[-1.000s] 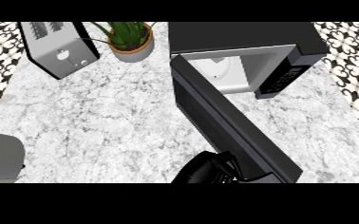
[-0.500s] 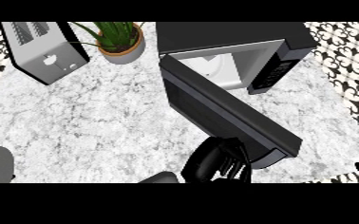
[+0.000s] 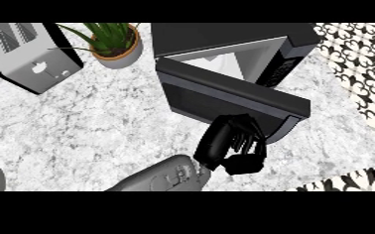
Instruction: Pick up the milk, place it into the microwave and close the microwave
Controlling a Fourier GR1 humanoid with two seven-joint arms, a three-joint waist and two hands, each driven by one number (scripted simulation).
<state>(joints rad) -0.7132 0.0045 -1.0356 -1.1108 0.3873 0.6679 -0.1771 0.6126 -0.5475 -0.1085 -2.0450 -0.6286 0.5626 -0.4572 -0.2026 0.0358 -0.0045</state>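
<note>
— We read the counter (image 3: pixel 95 129) as polished, veined marble, the toaster (image 3: pixel 36 64) as brushed metal.
— We agree. The microwave (image 3: pixel 212 99) looks glossy black; the right hand (image 3: pixel 219 144), shiny black plastic.

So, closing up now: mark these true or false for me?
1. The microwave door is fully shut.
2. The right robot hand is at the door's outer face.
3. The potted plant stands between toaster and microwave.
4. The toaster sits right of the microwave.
1. False: the microwave door is ajar, and the pale interior of the microwave shows behind it.
2. True: the right robot hand is there, near the door's free end.
3. True: potted plant.
4. False: the toaster is far left.
</note>
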